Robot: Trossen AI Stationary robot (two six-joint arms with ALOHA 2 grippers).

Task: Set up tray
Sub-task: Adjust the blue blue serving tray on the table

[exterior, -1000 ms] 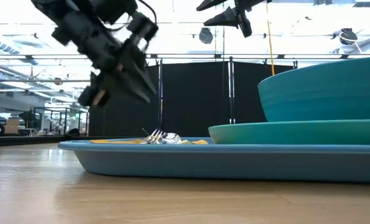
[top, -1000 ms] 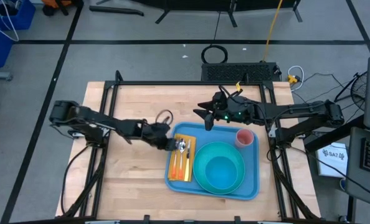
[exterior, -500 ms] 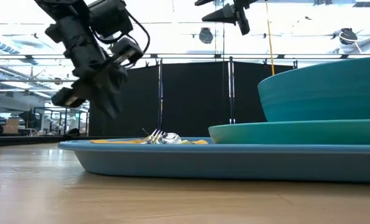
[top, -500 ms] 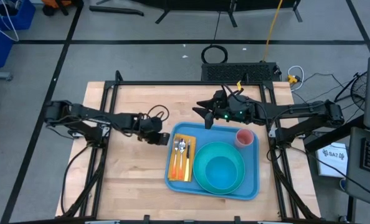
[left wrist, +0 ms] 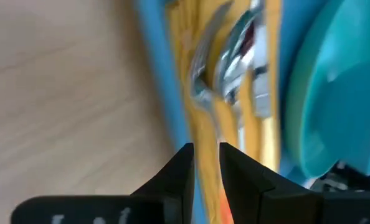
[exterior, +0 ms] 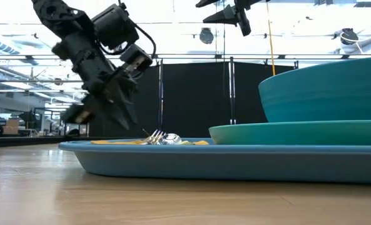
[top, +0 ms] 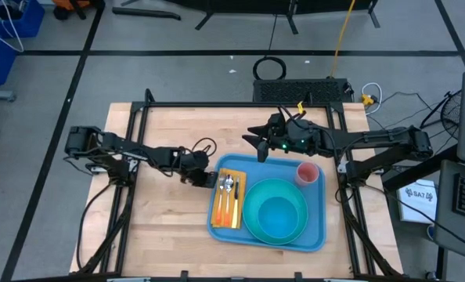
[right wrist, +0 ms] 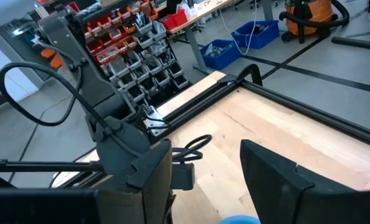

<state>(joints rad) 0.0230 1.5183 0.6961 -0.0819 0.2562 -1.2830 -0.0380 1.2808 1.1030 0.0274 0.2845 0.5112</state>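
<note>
The large flat blue plastic tray (top: 319,205), rectangular with rounded corners and a raised rim, lies on the pale wooden bench (top: 162,211), toward its right half. On the tray sits a round teal plate (top: 252,221) with a smooth teal bowl (top: 279,215) on top of it, and at the tray's far right corner stands a small pink cup (top: 308,172). On the left part of the tray a yellow napkin (top: 223,218) lies flat, with shiny metal cutlery with orange handles (top: 231,197) on it, the pieces side by side. The left tool (top: 210,181) hangs just beside the tray's left rim, near the cutlery; its 2 dark fingers (left wrist: 180,171) stand close together with only a thin gap between them, and nothing is held. The right tool (top: 252,144) hovers above the bench near the tray's far edge, its 2 dark fingers (right wrist: 269,171) well apart and holding nothing.
</note>
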